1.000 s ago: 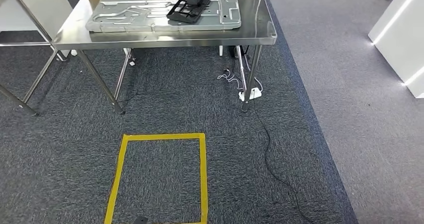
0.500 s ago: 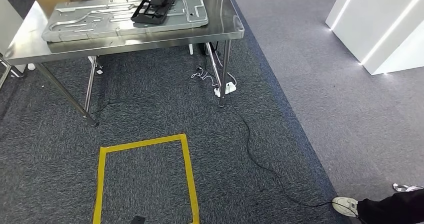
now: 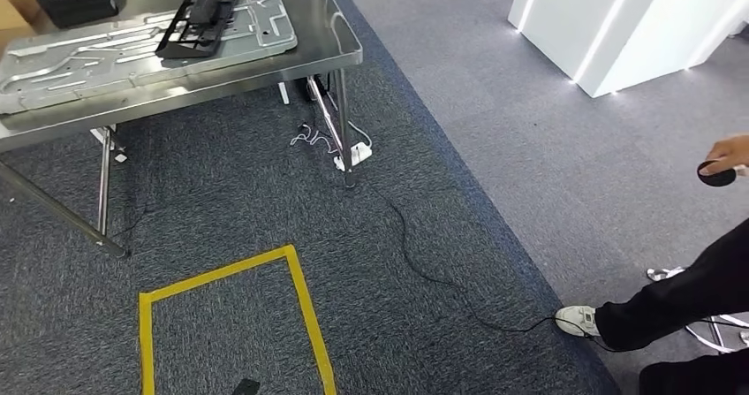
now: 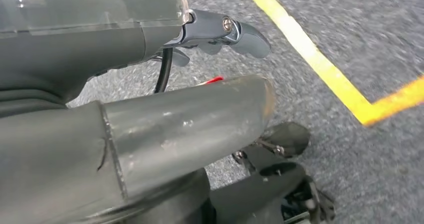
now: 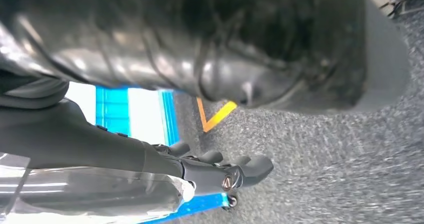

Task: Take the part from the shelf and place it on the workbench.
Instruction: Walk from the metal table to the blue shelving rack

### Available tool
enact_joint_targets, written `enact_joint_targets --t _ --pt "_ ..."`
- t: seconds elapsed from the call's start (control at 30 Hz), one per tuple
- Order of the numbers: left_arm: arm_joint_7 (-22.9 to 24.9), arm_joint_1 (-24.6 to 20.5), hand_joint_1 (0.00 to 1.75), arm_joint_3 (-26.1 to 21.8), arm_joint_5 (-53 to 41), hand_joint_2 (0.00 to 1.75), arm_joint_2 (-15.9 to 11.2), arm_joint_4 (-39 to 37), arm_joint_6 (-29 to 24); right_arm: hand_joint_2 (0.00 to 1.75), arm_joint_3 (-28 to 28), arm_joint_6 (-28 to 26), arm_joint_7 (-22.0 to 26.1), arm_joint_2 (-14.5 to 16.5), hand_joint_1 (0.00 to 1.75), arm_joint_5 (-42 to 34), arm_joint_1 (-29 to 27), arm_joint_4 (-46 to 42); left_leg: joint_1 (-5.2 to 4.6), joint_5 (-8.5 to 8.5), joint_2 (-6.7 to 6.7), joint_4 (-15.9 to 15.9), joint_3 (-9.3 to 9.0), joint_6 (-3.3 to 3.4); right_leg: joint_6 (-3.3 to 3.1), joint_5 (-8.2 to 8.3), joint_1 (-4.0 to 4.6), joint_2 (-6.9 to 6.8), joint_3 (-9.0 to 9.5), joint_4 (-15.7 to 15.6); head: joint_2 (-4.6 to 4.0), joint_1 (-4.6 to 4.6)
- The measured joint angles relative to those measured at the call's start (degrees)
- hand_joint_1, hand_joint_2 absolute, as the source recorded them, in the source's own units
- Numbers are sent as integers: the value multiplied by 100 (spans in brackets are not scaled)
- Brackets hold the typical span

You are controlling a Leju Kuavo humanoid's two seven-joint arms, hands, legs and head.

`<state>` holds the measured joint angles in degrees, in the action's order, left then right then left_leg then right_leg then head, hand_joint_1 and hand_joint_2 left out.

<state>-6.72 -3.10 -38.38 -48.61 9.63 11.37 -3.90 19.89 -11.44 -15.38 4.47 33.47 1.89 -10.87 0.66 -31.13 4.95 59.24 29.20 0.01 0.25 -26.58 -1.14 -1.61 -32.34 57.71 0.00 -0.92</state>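
A black part (image 3: 199, 12) lay on a grey plate (image 3: 141, 46) on the steel workbench (image 3: 336, 50) at the far left, so one such piece already sat where the task wanted it; whether it was the task's own part could not be told, and the shelf was not to be seen. The left hand (image 4: 220, 31) hung over the carpet (image 3: 265, 192) near the yellow tape square (image 3: 305, 315), fingers loosely curled and holding nothing. The right hand (image 5: 225, 171) hung likewise, fingers apart and bare, with a blue and white panel (image 5: 135, 116) beyond it. A cable (image 3: 424, 262) ran from a power strip (image 3: 353, 155) under the bench across the floor toward a person's shoe (image 3: 578, 320) at the near right; that person's hand (image 3: 729, 155) held a small dark disc (image 3: 717, 176). The likeliest trouble was a foot catching the cable while walking, or an arm swinging into the person standing near. Both wrist pictures were blurred, so a misjudged step near the bench leg (image 3: 343, 125) was another risk.
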Motion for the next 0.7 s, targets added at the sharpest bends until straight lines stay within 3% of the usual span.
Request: enact_joint_targets --t 0.07,0.1,0.13,0.17,0.23,0.27,0.3,0.37,0.43,0.47,0.5,0.57,0.63,0.67,0.7 --pt "-1 7 0 1 -41 0 -6 0 -1 0 24 -3 -4 5 0 -38 8 1 18 -397 -307 679 298 -22 -64 26 -1 128 -15 -17 0 9" --pt "-1 16 0 2 -59 0 -9 0 -1 0 36 -4 -5 5 0 -60 10 1 20 -565 -376 1073 483 -27 -82 33 12 199 -30 -13 0 11" --pt "-1 27 0 2 -73 0 -12 0 -1 0 51 -7 -5 6 0 -79 8 1 21 -644 -415 1368 629 -30 -93 38 24 284 -42 -4 0 11" --pt "-1 35 0 2 -80 0 -14 0 -1 0 68 -8 -5 10 0 -89 4 1 21 -588 -434 1438 674 -26 -97 40 35 374 -51 12 0 11" --pt "-2 41 0 2 -87 0 -20 0 -1 0 93 -10 -5 22 0 -95 -2 1 22 -183 -508 928 461 7 -88 33 43 556 -60 61 0 11" --pt "-2 41 0 2 -89 0 -26 0 -1 0 100 -10 -5 32 0 -95 -3 1 23 -3 -636 545 291 36 -76 26 40 633 -71 88 0 9" --pt "-3 42 0 2 -89 0 -32 0 -2 0 102 -11 -5 40 0 -95 1 1 25 116 -770 224 162 59 -55 20 42 704 -91 122 0 8" --pt "-4 34 0 2 -92 0 -42 0 -3 0 108 -15 -5 55 0 -95 6 0 11 153 -934 -38 75 97 13 35 32 824 -149 152 0 7" --pt "-4 18 0 2 -99 0 -46 0 -7 0 121 -19 -4 57 0 -95 -13 1 2 191 -841 -84 61 147 101 70 11 933 -189 136 0 8" --pt "-4 10 0 1 -103 0 -48 0 -10 0 131 -19 -4 60 0 -96 -28 3 5 220 -773 -121 41 188 131 51 11 881 -210 164 0 5" --pt "-3 7 0 1 -106 0 -49 0 -14 0 140 -19 -3 63 0 -97 -35 5 17 253 -698 -160 23 233 153 -28 16 754 -270 280 0 -2" --pt "4 10 0 0 -109 0 -51 0 -16 0 152 -19 1 70 0 -95 -23 7 12 288 -536 -204 18 288 180 -352 33 393 -541 845 0 -17" --pt "31 31 0 -1 -104 0 -54 0 -16 0 159 -23 6 71 0 -79 -5 6 -5 283 -363 -202 29 300 212 -634 17 233 -872 1527 0 -23" --pt "49 38 0 -2 -101 0 -56 0 -16 0 164 -26 8 71 0 -70 -6 6 -8 276 -277 -201 29 298 225 -643 3 205 -933 1669 0 -22" --pt "64 39 0 -3 -97 0 -57 0 -16 0 170 -31 9 69 0 -64 -10 7 -7 266 -198 -198 25 290 234 -542 -10 180 -875 1581 0 -23"
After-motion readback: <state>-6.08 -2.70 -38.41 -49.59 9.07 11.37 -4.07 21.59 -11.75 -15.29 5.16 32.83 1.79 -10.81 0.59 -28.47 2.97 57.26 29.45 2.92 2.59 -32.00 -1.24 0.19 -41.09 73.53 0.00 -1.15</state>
